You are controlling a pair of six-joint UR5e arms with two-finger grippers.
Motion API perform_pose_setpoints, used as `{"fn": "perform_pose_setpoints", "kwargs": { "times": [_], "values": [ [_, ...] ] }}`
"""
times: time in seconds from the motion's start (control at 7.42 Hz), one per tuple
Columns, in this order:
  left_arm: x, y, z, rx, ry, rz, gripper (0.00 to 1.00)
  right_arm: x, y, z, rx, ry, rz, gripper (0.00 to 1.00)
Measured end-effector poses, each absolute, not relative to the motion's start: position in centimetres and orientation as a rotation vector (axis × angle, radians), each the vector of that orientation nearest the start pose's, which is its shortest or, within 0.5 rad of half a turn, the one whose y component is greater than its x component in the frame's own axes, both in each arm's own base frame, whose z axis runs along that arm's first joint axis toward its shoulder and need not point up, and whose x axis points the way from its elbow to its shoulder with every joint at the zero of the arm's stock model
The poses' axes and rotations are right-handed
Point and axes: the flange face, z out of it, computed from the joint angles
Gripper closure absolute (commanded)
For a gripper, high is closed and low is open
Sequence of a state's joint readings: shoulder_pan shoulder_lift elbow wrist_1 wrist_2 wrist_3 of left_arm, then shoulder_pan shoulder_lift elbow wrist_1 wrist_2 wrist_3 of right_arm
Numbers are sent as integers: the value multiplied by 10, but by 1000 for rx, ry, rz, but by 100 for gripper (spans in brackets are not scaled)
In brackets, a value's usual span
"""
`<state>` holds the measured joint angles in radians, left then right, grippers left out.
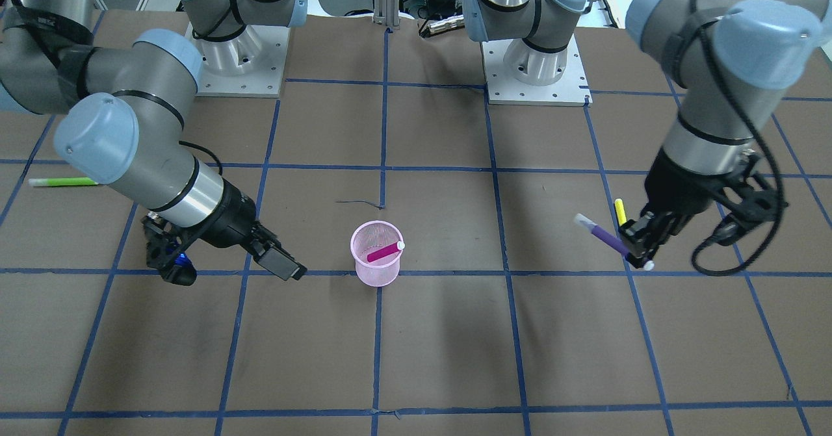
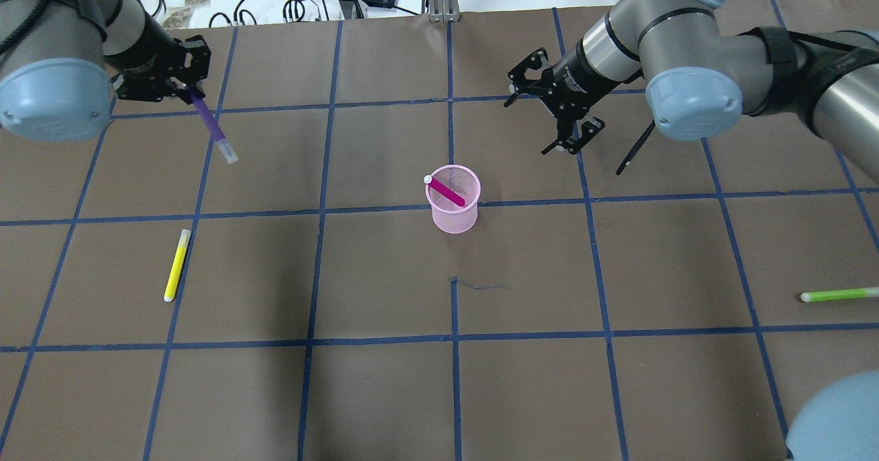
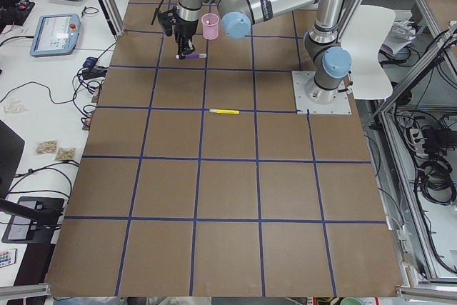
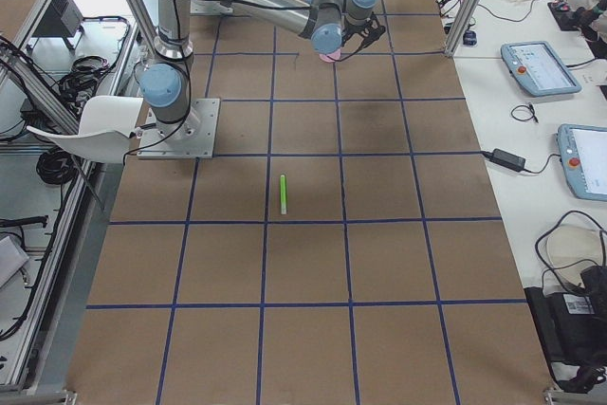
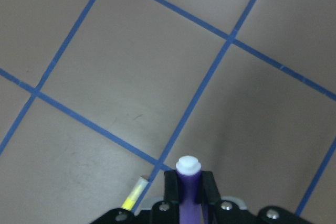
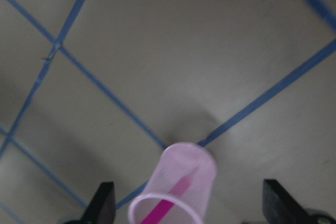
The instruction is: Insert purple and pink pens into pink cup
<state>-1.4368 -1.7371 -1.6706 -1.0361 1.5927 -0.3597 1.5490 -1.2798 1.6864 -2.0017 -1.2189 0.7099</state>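
Nearest, flat on the brown table (image 2: 384, 392): a yellow pen (image 2: 176, 265) on the left and a green pen (image 2: 838, 295) on the right; not wanted in the cup, so trouble only if grabbed by mistake; well apart from everything else.

In the middle: the pink mesh cup (image 2: 454, 219), upright, with the pink pen (image 2: 446, 191) already inside, leaning across the mouth, white end at the left of the rim; looks light, so probably easy to knock over; may also block part of the opening.

Far right: the right gripper (image 2: 529, 124), jaws wide apart, nothing held, near the cup; could get bumped with two arms crowding in.

Far left: the left gripper (image 5: 189, 190), jaws squeezed on the purple pen (image 2: 209, 119), well apart from the cup; pinched near one end, tilted, long end poking out toward the cup.

Biggest worries: hitting the rim or the pink pen on the way in and tipping the cup; letting go too soon and dropping the purple pen beside it; slipping in such a short grip.
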Motion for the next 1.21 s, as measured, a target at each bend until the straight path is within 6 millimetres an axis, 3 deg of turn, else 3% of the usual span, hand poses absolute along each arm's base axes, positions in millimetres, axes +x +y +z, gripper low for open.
{"fn": "perform_pose_setpoints", "kwargs": {
  "times": [0.27,0.54,0.81,1.08,1.21],
  "values": [
    [-142,-577,400,-658,3080,-458,100,119,-578,362,711,2946,18,0],
    [-211,-567,390,-576,3121,-530,100,100,-583,414,524,3078,-69,0],
    [-266,-554,375,-544,3154,-560,100,92,-592,442,496,3089,-133,0],
    [-300,-551,358,-502,3170,-609,100,92,-586,463,472,3068,-176,0],
    [-316,-546,350,-486,3155,-618,100,96,-584,468,373,3051,-190,0]
  ]
}}
